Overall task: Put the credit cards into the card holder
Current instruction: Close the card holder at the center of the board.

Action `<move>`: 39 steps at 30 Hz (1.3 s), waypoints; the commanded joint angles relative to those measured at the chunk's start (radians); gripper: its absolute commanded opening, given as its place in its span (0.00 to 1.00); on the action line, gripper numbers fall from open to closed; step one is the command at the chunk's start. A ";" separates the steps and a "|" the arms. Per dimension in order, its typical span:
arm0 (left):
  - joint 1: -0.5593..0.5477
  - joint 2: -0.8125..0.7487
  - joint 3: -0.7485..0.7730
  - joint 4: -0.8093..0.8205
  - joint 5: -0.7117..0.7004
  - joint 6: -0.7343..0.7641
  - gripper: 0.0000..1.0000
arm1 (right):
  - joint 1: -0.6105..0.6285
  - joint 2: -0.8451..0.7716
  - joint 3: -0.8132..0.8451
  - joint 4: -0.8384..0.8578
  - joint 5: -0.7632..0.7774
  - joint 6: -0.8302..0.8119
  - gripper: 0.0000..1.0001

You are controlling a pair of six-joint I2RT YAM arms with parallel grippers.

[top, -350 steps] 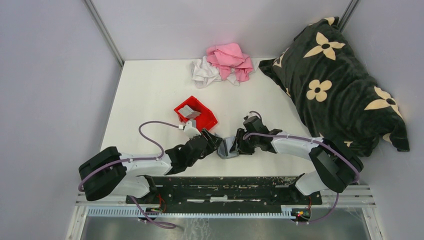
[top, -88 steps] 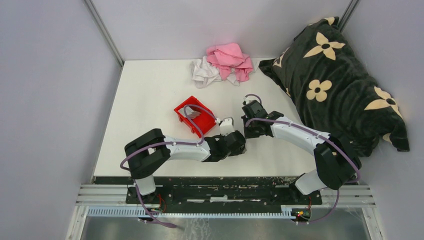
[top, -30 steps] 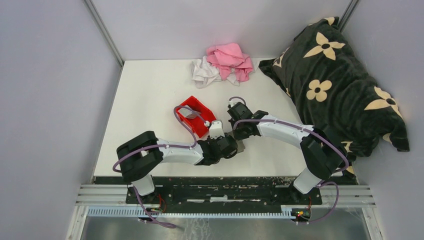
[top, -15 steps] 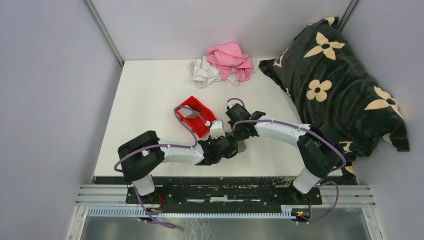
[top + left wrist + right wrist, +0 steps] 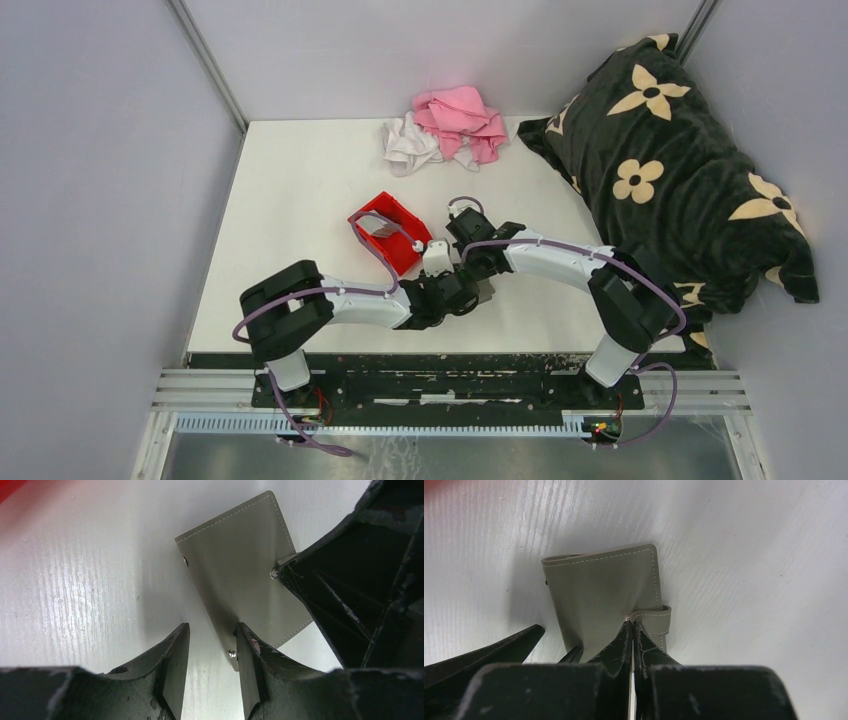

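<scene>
Tabletop [image 5: 300,180]: card holder [image 5: 240,565] mostly hidden overhead; left jaws parted, right jaws closed.

left tool [image 5: 211,630]: jaws parted | right tool [image 5: 631,630]: jaws pressed together | we see both tools close beside each other

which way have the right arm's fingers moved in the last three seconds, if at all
Yes: in the top view the right arm's fingers have shifted left, closer to the red bin.

Grey card holder [image 5: 599,595], pale stitching; red bin [image 5: 378,207]; black blanket [image 5: 690,190], cream flowers; pink cloth [image 5: 458,115].
</scene>
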 commanded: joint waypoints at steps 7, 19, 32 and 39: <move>0.000 0.026 0.027 0.027 -0.006 0.018 0.47 | 0.018 0.043 0.037 -0.011 0.017 -0.011 0.07; 0.001 0.014 0.006 0.044 -0.006 0.021 0.47 | 0.047 0.073 0.065 -0.027 0.036 -0.002 0.09; 0.002 -0.007 -0.033 0.072 -0.006 0.020 0.47 | 0.091 0.097 0.061 -0.031 0.063 0.035 0.09; 0.002 -0.002 -0.035 0.086 -0.006 0.028 0.47 | 0.106 0.104 0.067 -0.037 0.062 0.051 0.08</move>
